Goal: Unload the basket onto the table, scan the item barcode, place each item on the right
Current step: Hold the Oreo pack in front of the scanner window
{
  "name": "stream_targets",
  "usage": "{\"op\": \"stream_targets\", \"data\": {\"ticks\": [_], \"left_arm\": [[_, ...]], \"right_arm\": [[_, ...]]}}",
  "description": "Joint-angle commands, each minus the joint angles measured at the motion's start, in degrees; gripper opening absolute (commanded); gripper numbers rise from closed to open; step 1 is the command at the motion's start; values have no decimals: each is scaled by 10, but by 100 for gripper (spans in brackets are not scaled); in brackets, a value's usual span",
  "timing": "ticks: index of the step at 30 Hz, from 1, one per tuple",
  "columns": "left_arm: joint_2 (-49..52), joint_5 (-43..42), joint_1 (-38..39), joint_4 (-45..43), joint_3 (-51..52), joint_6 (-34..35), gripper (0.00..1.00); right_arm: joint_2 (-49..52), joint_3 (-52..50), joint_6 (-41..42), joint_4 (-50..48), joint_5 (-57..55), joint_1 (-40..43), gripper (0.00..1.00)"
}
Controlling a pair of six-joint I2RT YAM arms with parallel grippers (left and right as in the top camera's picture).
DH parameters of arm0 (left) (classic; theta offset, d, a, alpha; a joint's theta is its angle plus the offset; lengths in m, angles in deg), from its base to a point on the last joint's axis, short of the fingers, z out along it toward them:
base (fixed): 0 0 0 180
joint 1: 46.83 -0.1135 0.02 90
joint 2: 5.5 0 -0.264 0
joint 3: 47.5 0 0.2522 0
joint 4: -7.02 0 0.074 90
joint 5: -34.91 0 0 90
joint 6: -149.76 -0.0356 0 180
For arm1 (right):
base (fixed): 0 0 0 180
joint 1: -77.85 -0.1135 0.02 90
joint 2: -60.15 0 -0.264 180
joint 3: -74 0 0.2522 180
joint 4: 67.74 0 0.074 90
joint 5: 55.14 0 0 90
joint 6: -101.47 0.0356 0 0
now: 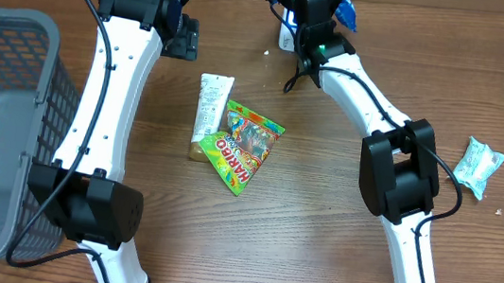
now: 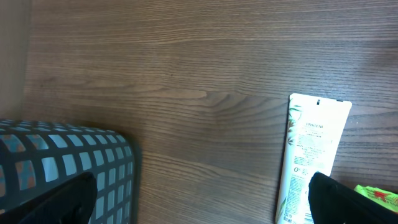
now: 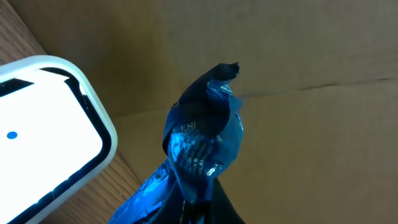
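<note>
- Right pincer is pinching the blue packet beside the scanner; the barcode should be facing its window squarely.
- Left pincer is hanging spread above the tabletop.

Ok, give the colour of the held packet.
Packet is shiny blue, best in the right wrist view.

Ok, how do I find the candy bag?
Start at the big grey basket on the left, then move right to the white tube in the middle. The candy bag lies right beside it, the only bright green packet with red and yellow print.
</note>
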Motion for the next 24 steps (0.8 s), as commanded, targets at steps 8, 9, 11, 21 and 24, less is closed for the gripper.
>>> {"op": "stream_targets", "data": {"ticks": [8, 9, 11, 21, 24], "left_arm": [[8, 8, 3, -2, 0, -9, 100], [8, 8, 3, -2, 0, -9, 99], [8, 8, 3, -2, 0, -9, 99], [8, 8, 3, -2, 0, -9, 100], [8, 8, 3, -2, 0, -9, 100]], "right_arm": [[-3, 6, -4, 2, 10, -2, 4], [-3, 6, -3, 2, 10, -3, 4], [-3, 6, -3, 2, 10, -3, 4], [-53, 6, 59, 146, 42, -3, 4], [-98, 6, 109, 196, 57, -3, 4]]}}
